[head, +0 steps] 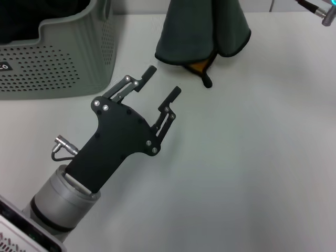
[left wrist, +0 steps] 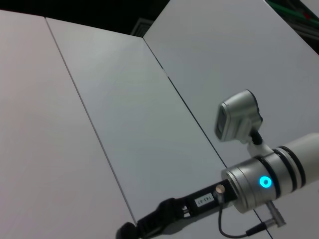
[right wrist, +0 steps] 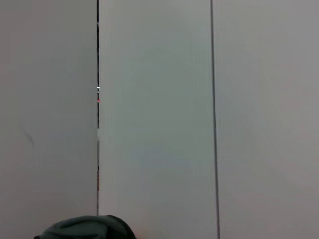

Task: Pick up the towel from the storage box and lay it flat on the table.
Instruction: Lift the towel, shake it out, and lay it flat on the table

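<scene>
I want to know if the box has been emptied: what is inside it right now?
The storage box shows only a dark interior past its rim; most of it lies out of frame. The towel hangs outside it, over the table.

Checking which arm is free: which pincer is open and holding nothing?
The left pincer: it is open and empty, over the table beside the storage box. The right pincer is raised, where the towel hangs.

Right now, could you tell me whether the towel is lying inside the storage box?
No, the towel hangs bunched above the table, outside the storage box.
</scene>
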You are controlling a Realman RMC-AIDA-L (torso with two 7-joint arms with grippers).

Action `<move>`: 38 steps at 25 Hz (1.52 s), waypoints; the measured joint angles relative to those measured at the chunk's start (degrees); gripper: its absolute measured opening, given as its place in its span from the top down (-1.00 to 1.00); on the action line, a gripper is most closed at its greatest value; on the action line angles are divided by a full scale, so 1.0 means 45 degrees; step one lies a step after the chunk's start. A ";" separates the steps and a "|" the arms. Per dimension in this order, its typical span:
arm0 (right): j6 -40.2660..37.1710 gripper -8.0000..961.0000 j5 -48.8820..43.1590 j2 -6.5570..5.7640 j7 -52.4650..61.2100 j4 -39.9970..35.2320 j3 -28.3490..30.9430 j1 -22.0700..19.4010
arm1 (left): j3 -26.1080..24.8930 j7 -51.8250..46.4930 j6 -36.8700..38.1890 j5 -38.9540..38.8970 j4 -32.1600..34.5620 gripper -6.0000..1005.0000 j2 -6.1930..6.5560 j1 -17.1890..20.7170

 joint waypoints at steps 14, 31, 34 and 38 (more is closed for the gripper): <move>-0.0231 0.94 0.0636 0.0000 -0.0001 -0.0557 -0.0547 0.1022 | 0.0023 0.2221 -0.2660 -0.0573 0.0681 0.36 0.0011 -0.0515; -0.1029 0.94 0.2902 -0.0009 -0.0001 -0.0580 -0.0467 0.1469 | 0.0025 0.9208 -0.3281 -0.1418 0.1173 -0.20 0.0010 -0.0533; -0.1165 0.93 0.3214 -0.0007 0.0006 -0.0512 -0.0549 0.1492 | -0.0086 0.9964 -0.3310 -0.1456 0.1224 -0.51 0.0010 -0.0649; -0.1249 0.93 0.3340 -0.0002 0.0058 -0.0429 -0.0701 0.1513 | -0.0109 1.0804 -0.3476 -0.1507 0.1126 -0.63 0.0007 -0.0871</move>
